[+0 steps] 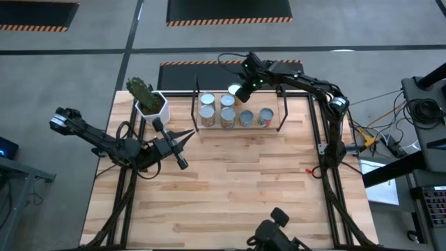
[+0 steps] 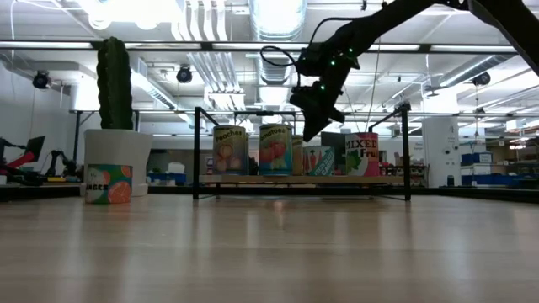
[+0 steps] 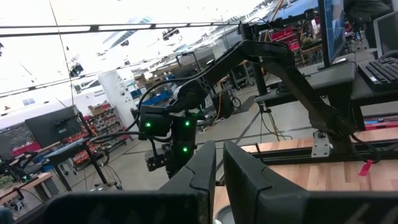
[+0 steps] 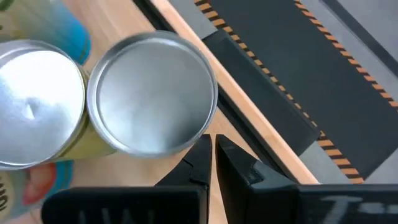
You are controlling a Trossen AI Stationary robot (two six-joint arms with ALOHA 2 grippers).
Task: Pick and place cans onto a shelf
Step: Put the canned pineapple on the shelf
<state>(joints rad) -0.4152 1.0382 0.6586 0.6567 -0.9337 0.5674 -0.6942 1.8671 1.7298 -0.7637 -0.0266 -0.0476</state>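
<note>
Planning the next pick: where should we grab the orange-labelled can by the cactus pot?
Across its round side wall, coming down from above: the orange-labelled can stands upright on the table, and the white cactus pot sits close behind it in the low view, likely crowding a level approach.

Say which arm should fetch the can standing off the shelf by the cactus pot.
Left. Its claw sits near the pot, where the can stands; the right claw hangs over the shelf.
</note>
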